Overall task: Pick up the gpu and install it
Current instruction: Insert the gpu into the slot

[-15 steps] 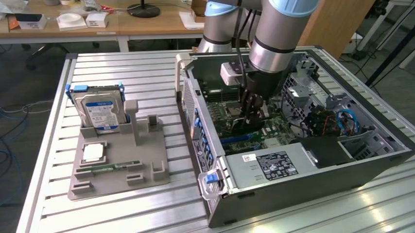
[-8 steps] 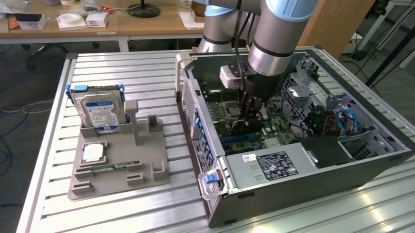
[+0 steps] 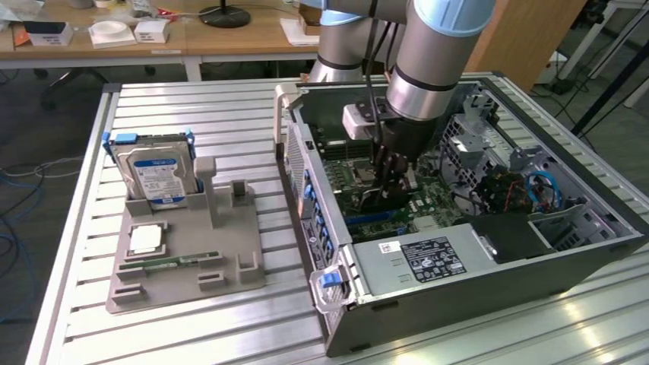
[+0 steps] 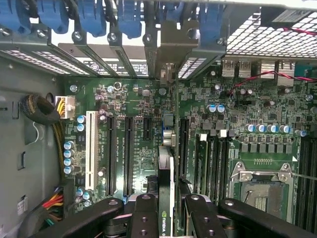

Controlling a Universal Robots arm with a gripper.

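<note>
The gpu is a thin dark card seen edge-on, with a green logo near my fingers and its grey metal bracket up against the case's rear slot openings. My gripper is shut on it, one black finger on each side. The card stands upright over the motherboard, in line with a slot between the black expansion slots and the memory slots. In the exterior view my gripper reaches down inside the open computer case with the dark gpu below it. I cannot tell whether the card sits in the slot.
On the exterior view's left, a grey fixture carries a silver hard drive standing upright and a small green memory stick. Inside the case lie the power supply, cable bundles and the CPU socket.
</note>
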